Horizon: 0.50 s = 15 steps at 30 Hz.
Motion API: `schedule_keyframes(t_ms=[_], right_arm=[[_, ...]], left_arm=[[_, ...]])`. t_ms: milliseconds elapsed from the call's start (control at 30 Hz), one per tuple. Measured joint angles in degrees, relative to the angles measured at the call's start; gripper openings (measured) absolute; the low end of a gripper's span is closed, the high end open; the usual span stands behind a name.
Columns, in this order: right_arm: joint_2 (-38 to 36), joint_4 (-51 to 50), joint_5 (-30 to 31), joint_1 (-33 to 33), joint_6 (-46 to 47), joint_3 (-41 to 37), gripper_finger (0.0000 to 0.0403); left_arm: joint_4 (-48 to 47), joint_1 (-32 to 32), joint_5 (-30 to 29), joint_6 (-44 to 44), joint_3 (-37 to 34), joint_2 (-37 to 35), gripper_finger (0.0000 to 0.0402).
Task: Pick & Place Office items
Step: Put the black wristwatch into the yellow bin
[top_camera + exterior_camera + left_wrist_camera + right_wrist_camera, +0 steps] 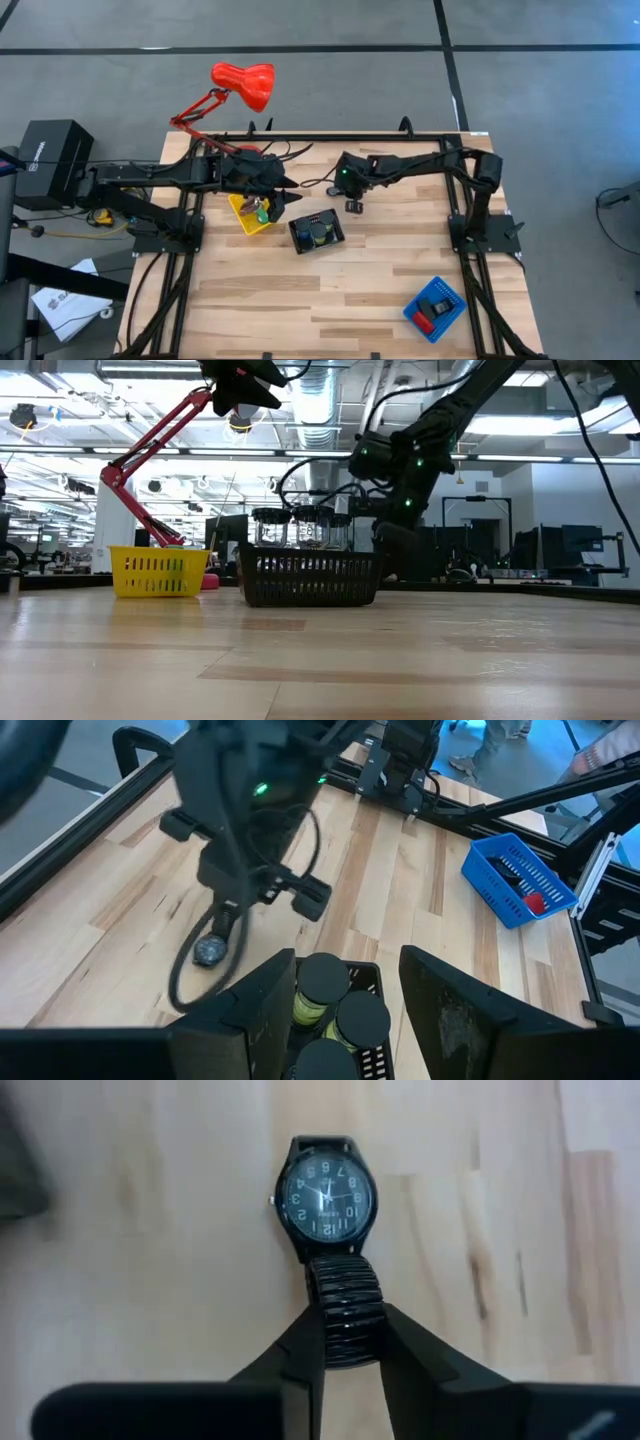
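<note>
A wristwatch [328, 1198] with a dark dial and a black stretch band is held by my right gripper [345, 1345] over bare wood near the table's far middle; the left wrist view shows the watch [210, 952] below the fingers. My right gripper [352, 205] reaches in from the right. My left gripper [348, 960] is open and high, above the black tray [375, 970] of black-lidded items [325, 982]. It touches nothing. The high view places my left gripper [285, 198] between the yellow tray [245, 215] and the black tray [297, 240]. My right gripper pinches the watch's stretch band [342, 1305] just behind the dial, between its two fingers. The fingers come down from above, along the band. The dial hangs beyond the fingertips and the band loops below [180, 982]. Whether the watch is clear of the table, I cannot tell.
The blue tray [450, 295] near the right near corner holds a red block [424, 322] and a black piece. A green item [262, 212] lies in the yellow tray. The red desk lamp [243, 85] stands at the far left edge. Bare wood spans the near half.
</note>
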Motion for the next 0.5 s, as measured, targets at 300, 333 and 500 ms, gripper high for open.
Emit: schedule_keyframes(t_ms=[300,333,500], right_arm=[[-8.99,-6.38,10.67,2.65,-1.12,0.01,0.0065],[-10.45,-6.34,11.53,2.63,-1.12,0.07,0.0065],[-18.45,-7.37,12.29,2.16,-0.35,0.08,0.0065]], left_arm=[[0.02,0.0,0.0,0.0,-0.02,0.0,0.0176],[-0.05,0.0,-0.02,0.0,-0.02,0.0,0.0176],[0.79,0.0,0.01,-0.02,-0.82,0.0,0.0176]])
